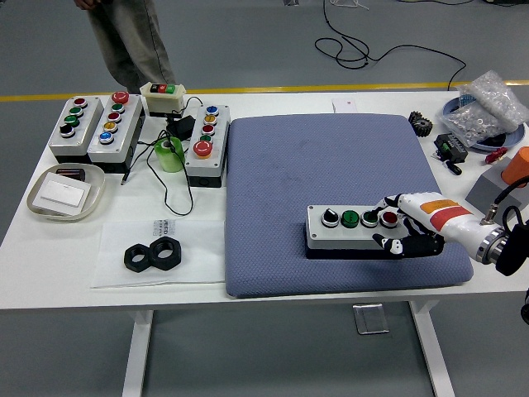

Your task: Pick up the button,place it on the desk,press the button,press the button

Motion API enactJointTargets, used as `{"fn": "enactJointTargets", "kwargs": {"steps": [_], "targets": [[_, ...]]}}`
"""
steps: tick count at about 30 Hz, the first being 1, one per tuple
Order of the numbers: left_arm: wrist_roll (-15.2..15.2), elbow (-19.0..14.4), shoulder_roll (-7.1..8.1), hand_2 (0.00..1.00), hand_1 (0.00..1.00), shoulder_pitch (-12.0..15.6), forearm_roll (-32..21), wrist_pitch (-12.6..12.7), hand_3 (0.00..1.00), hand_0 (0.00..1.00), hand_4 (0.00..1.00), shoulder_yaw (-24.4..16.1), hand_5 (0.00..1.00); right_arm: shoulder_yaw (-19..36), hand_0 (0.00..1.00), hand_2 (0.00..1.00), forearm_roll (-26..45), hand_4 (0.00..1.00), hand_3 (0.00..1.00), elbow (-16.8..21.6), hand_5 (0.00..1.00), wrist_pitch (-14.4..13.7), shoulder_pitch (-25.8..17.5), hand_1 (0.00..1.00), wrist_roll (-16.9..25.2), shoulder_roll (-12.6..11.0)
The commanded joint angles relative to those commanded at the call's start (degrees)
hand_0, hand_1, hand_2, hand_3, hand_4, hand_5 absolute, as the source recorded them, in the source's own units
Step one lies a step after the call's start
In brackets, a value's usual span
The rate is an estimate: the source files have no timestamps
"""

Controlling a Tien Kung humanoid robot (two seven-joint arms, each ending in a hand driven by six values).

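A grey button box (347, 230) with a black knob, two green buttons and a red button lies flat on the blue mat (331, 157), near its front right. My right hand (402, 228) reaches in from the right and straddles the box's right end. Its white fingers (395, 203) lie just behind the red button (388, 218), and the black thumb sits against the box's front side. The hand looks loose rather than clamped. My left arm is out of view.
Three more grey button boxes (114, 122) and a small cream one (162, 95) stand at the back left beside a green tape roll (169, 154). A tray (40, 207) and black nuts (154, 255) lie front left. Parts and a plastic bag (488, 107) crowd the right edge. A person (128, 41) stands behind the table.
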Motion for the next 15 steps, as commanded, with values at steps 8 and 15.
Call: {"fn": "enactJointTargets", "kwargs": {"steps": [8, 15], "targets": [[-0.07, 0.04, -0.01, 0.876, 0.832, 0.0, -0.08, 0.0, 0.83, 0.751, 0.636, 0.0, 0.998, 0.17, 0.079, 0.086, -0.38, 0.658, 0.678, 0.51, 0.446, -0.18, -0.11, 0.002, -0.1, -0.04], [-0.19, 0.07, 0.12, 0.876, 0.832, -0.06, -0.3, -0.08, 0.831, 0.751, 0.636, 0.18, 0.998, 5.26, 0.079, 0.086, -3.43, 0.658, 0.685, 4.71, 0.448, -1.91, -1.31, 0.002, -1.45, -1.62]]}}
